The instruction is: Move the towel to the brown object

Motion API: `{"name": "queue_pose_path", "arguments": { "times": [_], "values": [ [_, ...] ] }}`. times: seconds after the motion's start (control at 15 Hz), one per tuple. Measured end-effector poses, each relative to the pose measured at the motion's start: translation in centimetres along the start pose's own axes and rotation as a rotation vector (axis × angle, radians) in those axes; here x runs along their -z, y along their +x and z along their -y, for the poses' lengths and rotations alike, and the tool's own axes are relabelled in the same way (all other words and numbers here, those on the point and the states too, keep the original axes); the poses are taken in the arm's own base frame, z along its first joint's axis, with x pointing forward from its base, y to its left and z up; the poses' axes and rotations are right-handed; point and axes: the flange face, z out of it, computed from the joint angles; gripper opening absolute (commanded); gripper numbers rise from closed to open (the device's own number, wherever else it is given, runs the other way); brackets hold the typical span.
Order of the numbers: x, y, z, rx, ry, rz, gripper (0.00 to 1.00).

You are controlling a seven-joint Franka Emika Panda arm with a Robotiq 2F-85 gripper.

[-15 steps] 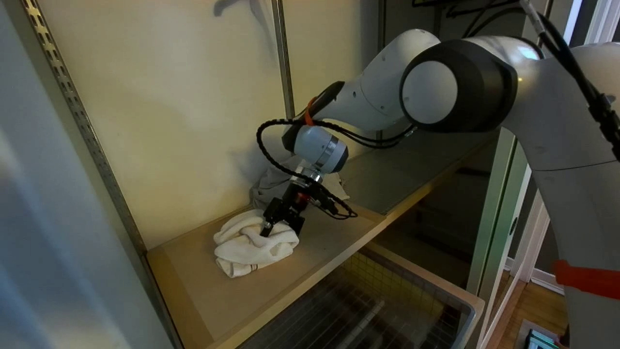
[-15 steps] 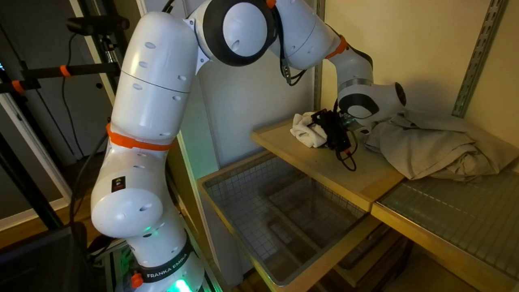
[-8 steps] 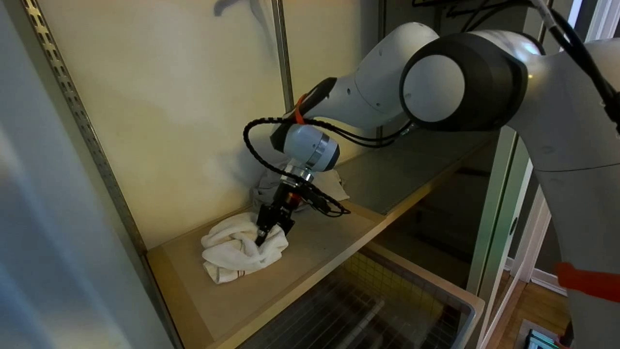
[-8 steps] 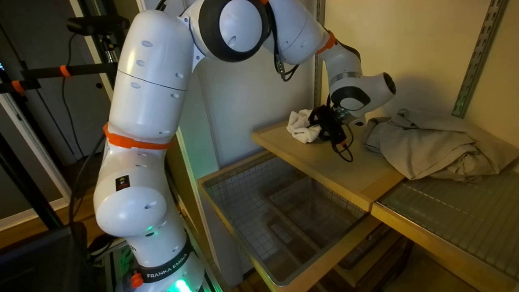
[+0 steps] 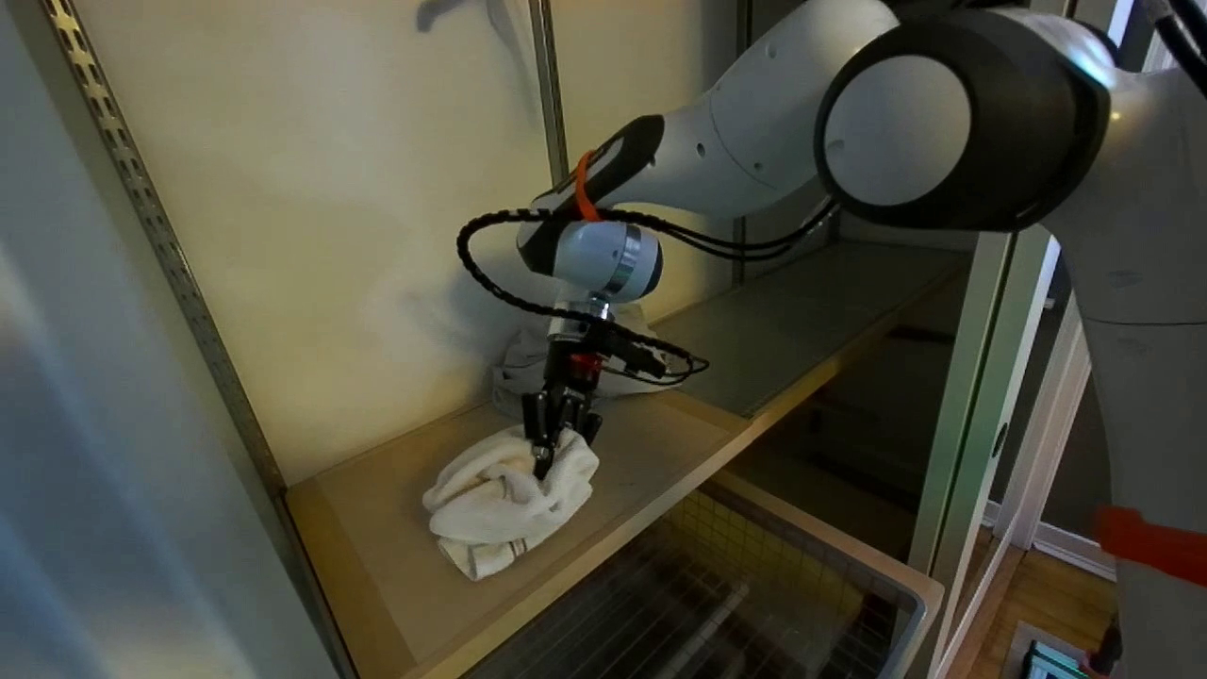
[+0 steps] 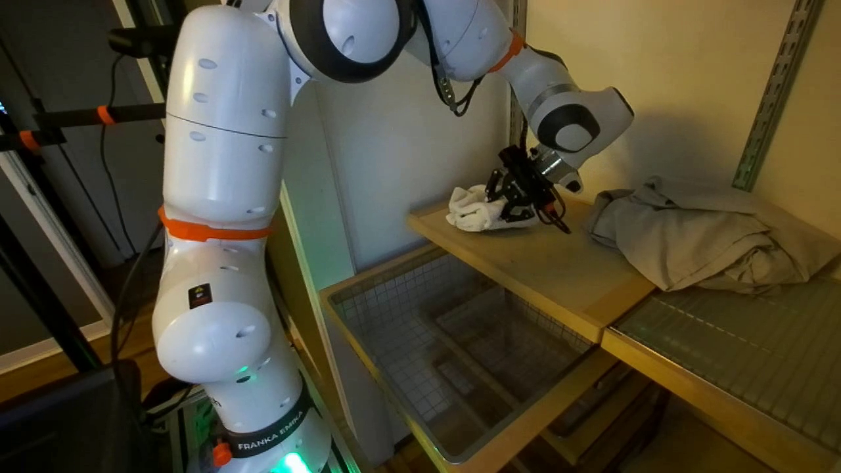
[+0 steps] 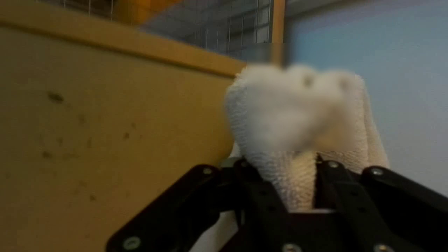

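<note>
The white towel is a crumpled bundle low at the wall end of the wooden shelf, and its dark stripe shows at the front corner. My gripper points down into its upper folds. In the wrist view, a fold of the towel fills the space between the black fingers, which are shut on it. Whether its underside touches the shelf I cannot tell. A grey-brown cloth heap, which fits the brown object, lies farther along, apart from the towel; in an exterior view the arm partly hides this heap.
Below the shelf's front edge, a wire basket drawer stands pulled out. A ribbed glass shelf adjoins the wooden one. Walls with metal uprights stand behind, and a pale panel closes off the end.
The jaws have gone from open to shut on the towel. Gripper and towel have shifted together along the shelf, and the wrist has become more upright in an exterior view. The cloth heap has stayed put.
</note>
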Motion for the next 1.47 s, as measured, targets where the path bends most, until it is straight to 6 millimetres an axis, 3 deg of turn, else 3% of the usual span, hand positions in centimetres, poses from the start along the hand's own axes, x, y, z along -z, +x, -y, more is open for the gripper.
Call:
{"name": "queue_pose_path", "arguments": {
  "times": [0.27,0.6,0.67,0.93,1.0,1.27,1.47],
  "values": [
    [1.6,-5.4,1.9,-0.033,-0.033,0.257,0.08],
    [3.5,-11.6,1.9,0.016,-0.102,0.542,0.08],
    [3.4,-12.6,1.9,0.048,-0.086,0.589,0.33],
    [3.4,-12.6,1.8,0.050,-0.083,0.594,0.33],
    [3.3,-12.6,1.8,0.049,-0.082,0.596,0.08],
    [2.9,-12.6,1.5,0.049,-0.075,0.604,0.08],
    [1.3,-12.9,0.3,0.040,-0.057,0.620,0.08]
  ]
}}
